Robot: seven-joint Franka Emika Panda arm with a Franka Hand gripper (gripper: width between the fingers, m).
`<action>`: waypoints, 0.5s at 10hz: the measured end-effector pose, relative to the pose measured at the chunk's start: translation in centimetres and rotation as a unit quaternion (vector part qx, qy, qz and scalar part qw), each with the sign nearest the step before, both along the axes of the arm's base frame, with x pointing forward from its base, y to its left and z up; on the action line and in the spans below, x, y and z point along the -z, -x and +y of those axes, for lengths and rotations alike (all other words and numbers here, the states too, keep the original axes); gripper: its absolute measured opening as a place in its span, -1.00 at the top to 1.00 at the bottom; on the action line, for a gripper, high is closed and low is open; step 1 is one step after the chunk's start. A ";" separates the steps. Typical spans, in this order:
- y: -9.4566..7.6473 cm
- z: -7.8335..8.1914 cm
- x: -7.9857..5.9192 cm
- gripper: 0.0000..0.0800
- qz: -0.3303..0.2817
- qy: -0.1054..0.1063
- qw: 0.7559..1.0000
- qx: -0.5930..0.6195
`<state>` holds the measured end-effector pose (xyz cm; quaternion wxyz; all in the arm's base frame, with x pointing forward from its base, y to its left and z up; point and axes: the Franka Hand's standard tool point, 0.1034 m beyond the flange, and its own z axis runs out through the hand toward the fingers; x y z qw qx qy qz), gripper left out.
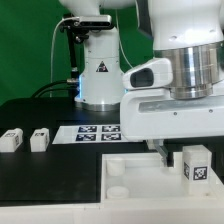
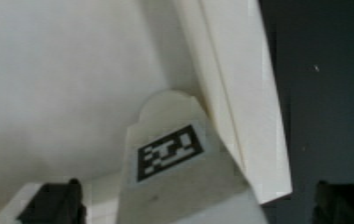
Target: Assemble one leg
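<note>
A leg (image 1: pixel 196 165), a small white block with a black-and-white tag, stands upright at the right end of the large white panel (image 1: pixel 130 175). My gripper (image 1: pixel 178 150) hangs just above it. One dark finger (image 1: pixel 161 150) shows on the exterior view's left of the leg. In the wrist view the tagged leg (image 2: pixel 170 150) lies between my two dark fingertips (image 2: pixel 53 202), and a gap shows on each side. The gripper (image 2: pixel 195 205) is open and holds nothing. The panel (image 2: pixel 67 70) fills the view behind the leg.
Two more tagged legs (image 1: pixel 12 140) (image 1: pixel 39 140) lie on the black table at the exterior view's left. The marker board (image 1: pixel 95 131) lies at the foot of the arm's base (image 1: pixel 97 75). A round socket (image 1: pixel 117 169) shows in the panel's left corner.
</note>
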<state>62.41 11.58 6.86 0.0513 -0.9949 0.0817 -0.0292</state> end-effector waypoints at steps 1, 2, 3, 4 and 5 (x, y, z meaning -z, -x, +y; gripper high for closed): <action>0.0 -0.1 0.2 -0.62 -0.006 0.014 0.998 -0.064; -0.2 -0.4 0.4 -0.62 -0.016 0.020 0.994 -0.107; -0.2 -0.4 0.4 -0.62 -0.015 0.019 0.996 -0.090; -0.2 -0.4 0.4 -0.32 -0.013 0.018 0.997 -0.074; -0.2 -0.4 0.4 -0.32 -0.012 0.016 0.998 -0.056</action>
